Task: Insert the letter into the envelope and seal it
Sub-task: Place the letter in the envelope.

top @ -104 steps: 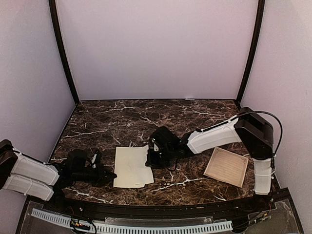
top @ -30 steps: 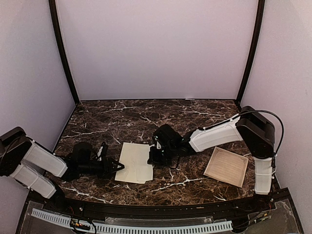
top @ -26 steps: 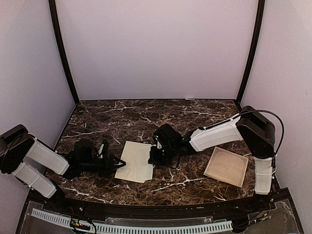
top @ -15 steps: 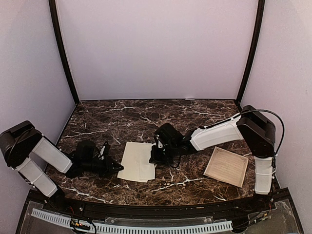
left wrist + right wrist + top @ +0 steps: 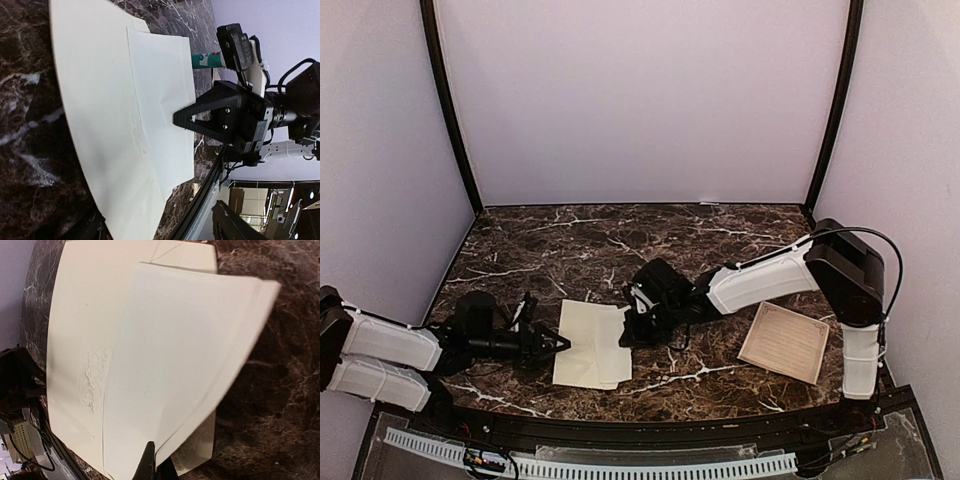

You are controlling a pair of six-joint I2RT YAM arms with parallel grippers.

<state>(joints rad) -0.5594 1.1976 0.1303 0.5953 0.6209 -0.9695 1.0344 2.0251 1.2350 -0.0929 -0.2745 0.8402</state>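
No legible text, number or brand was visible. The envelope [image 5: 582, 350] bore a faint emblem, unreadable. Print on the green-and-white band [image 5: 206, 60] was indecipherable.

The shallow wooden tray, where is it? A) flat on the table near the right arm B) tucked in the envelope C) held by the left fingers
A: the wooden tray lies flat on the table beside the right arm, apart from the envelope.
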